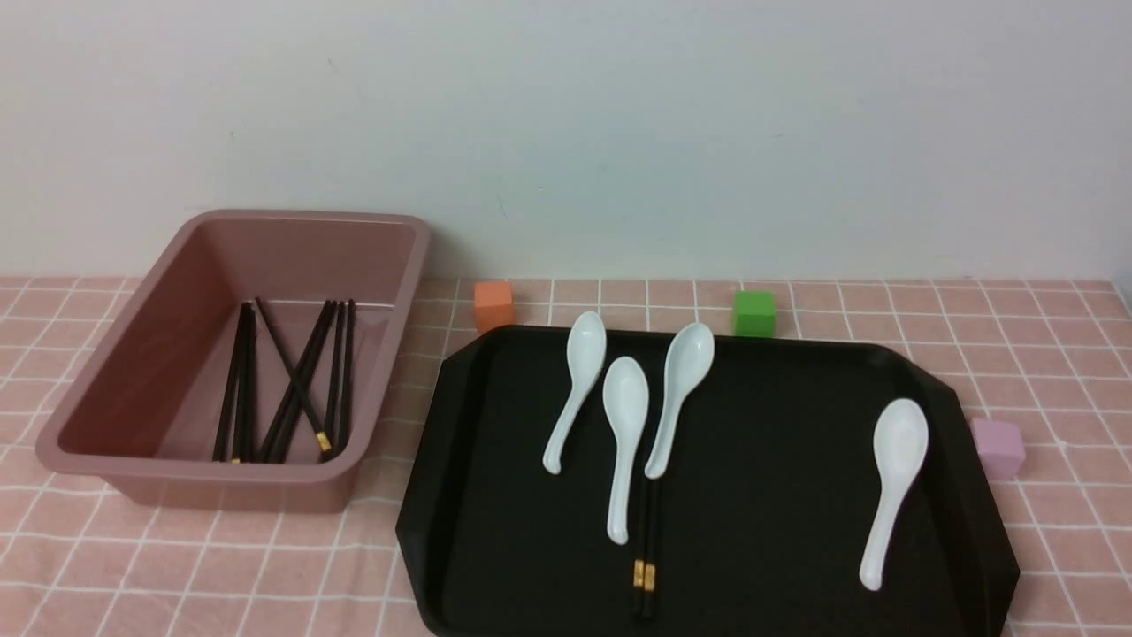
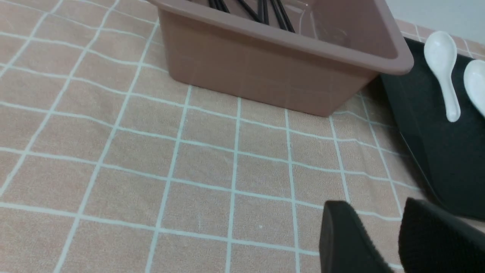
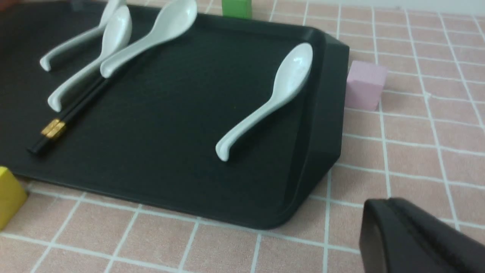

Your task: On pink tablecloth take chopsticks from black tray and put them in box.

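One pair of chopsticks [image 1: 645, 566] lies on the black tray [image 1: 778, 531], tips tucked under the middle white spoons [image 1: 625, 442], gold-banded ends toward the near rim; several more chopsticks sit in the box [image 1: 133, 372] on the pink tablecloth [image 1: 177, 575]. Left gripper [image 2: 382, 242] hovers empty over cloth near the box, jaws apart. Right gripper [image 3: 416, 239] shows one finger only beside the tray's corner, its jaws closed.
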Robot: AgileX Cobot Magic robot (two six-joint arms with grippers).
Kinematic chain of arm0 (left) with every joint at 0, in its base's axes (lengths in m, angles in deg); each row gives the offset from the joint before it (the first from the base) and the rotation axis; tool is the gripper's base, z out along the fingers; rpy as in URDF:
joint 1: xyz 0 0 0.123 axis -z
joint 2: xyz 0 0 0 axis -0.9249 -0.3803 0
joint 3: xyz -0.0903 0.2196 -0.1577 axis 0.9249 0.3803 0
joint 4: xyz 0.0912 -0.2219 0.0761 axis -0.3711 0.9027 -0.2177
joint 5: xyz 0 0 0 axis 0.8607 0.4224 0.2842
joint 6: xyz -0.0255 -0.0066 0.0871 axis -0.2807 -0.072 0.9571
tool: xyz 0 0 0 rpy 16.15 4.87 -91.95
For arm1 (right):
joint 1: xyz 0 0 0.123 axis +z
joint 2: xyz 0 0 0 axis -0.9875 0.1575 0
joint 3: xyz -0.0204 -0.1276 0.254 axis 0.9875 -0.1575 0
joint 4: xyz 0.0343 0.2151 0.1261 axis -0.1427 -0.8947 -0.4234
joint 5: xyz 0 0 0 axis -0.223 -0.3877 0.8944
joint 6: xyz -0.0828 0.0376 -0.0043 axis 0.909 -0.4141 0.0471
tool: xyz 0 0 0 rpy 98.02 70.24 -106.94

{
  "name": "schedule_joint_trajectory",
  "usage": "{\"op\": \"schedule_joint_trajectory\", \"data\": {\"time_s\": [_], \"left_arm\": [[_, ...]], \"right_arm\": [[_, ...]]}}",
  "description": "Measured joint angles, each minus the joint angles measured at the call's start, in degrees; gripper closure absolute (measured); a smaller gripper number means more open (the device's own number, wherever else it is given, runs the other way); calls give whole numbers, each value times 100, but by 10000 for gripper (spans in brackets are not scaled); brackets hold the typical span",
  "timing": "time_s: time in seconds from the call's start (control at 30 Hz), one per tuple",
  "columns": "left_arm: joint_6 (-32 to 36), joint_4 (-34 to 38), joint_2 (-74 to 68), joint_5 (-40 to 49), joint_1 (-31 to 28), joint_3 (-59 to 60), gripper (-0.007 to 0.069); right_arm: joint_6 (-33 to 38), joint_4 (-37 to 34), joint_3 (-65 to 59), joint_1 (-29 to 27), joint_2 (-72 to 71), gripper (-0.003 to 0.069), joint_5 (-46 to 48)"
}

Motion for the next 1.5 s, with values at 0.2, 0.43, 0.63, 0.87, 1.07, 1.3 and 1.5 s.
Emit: {"op": "schedule_joint_trajectory", "data": {"time_s": [0.2,0.43,0.63,0.87,1.07,1.3,1.5], "left_arm": [[0,0,0,0,0,0,386],[0,0,0,0,0,0,386],[0,0,0,0,0,0,386],[0,0,0,0,0,0,386],[0,0,0,0,0,0,386],[0,0,0,0,0,0,386],[0,0,0,0,0,0,386]], "right_arm": [[0,0,-4,0,0,669,-7],[0,0,-4,0,0,666,-13],[0,0,-11,0,0,662,-31],[0,0,-11,0,0,659,-44],[0,0,-11,0,0,655,-44],[0,0,-13,0,0,648,-44],[0,5,-13,0,0,643,-44]]}}
